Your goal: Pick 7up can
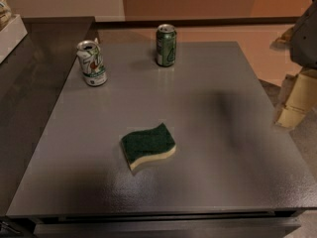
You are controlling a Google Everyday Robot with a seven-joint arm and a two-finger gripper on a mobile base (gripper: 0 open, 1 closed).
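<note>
The 7up can [91, 63], mostly white with green lettering, a red spot and a silver top, stands at the far left of the grey table [223, 143]. My gripper [291, 105], pale cream below a grey arm part [304, 33], hangs at the right edge of the view, beyond the table's right side and far from the can. It holds nothing that I can see.
An all-green can [166, 45] stands at the far middle of the table. A green and yellow sponge [147, 147] lies near the table's middle front. A white object [10, 33] sits on a dark counter at the far left.
</note>
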